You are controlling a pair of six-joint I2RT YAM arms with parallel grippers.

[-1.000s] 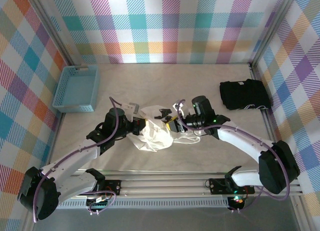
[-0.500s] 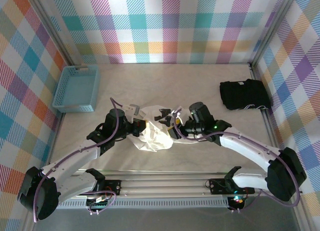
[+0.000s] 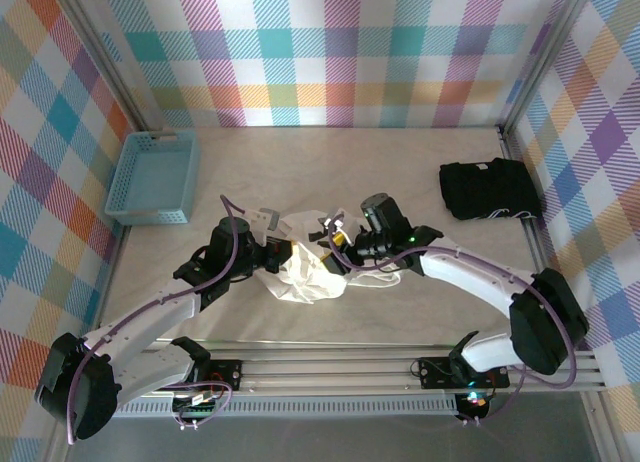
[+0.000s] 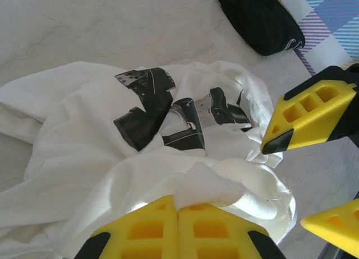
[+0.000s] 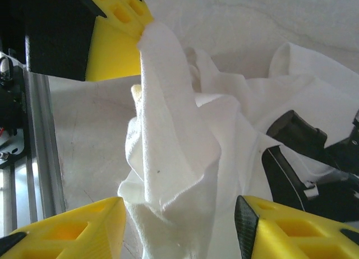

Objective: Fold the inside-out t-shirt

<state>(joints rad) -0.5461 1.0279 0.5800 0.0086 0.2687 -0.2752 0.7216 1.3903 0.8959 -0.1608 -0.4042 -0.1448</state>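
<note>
I've got the crumpled white thin-fabric t-shirt (image 3: 310,267) bunched in a heap at the middle of the table, nearer the front edge than the back, shiny and wrinkled with a black print (image 4: 151,110) facing up. The left gripper (image 4: 178,206) is clamped tight on a raised tuft of the cloth. The right gripper (image 5: 179,206) is spread wide, its yellow fingers (image 5: 84,225) on either side of a standing ridge of the same shirt. The two grippers sit close together over the heap. There's open room all round it: the pale blue plastic basket (image 3: 155,182) is well off at the far left and the black folded garment (image 3: 488,190) well off at the far right. The beige marbled tabletop (image 3: 330,162) runs back to pastel plaid walls (image 3: 330,52), with an aluminium rail (image 3: 340,367) along the near edge.
</note>
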